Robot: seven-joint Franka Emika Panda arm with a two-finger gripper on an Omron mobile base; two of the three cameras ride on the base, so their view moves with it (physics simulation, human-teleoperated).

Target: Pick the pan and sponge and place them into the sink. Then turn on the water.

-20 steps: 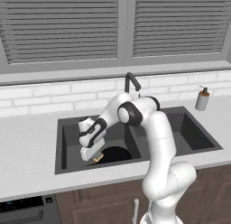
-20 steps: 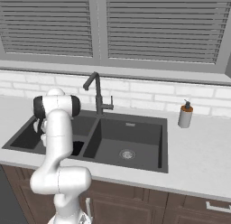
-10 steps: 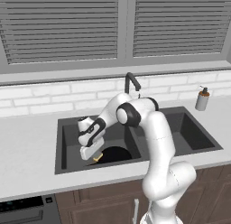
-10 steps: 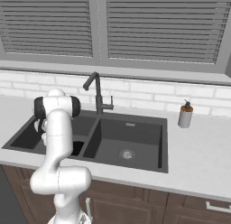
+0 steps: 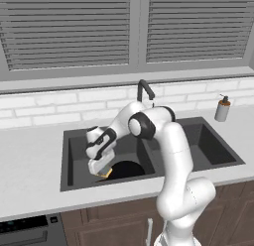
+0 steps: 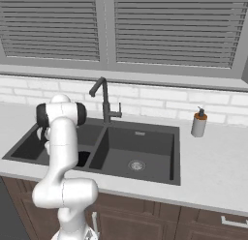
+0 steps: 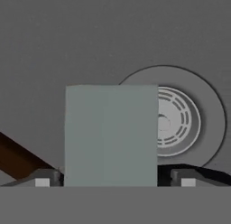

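The gripper [image 5: 102,171] is open around the sponge [image 7: 111,135]. In the hand view the sponge's grey-green scrubbing face lies between the two dark finger tips [image 7: 41,179], one on either side at its lower edge. In the left base view a yellow corner of the sponge shows just below the white hand.

The gripper hangs inside the left basin of the sink [image 5: 74,155], pointing down, above the basin floor. The sponge rests in the basin; whether any part touches the pan cannot be told.

Directly beneath and just right of the gripper, in the left base view, lies the pan [image 5: 126,169], flat on the floor of the same left basin. In the hand view a strip of its dark brown handle [image 7: 16,156] runs diagonally at the lower left, passing behind the left finger tip.

Past the sponge in the hand view, the round metal drain [image 7: 178,121] of the basin sits partly hidden by the sponge's right edge.

Farther out, the gooseneck faucet [image 5: 144,91] stands behind the divider between the two basins. The right basin [image 6: 140,152] lies beyond the divider, with its own drain [image 6: 136,165] visible in the right base view.

Farthest from the gripper, a soap dispenser [image 5: 222,109] stands upright on the counter [image 5: 30,155] to the right of the sink, against the white brick backsplash.
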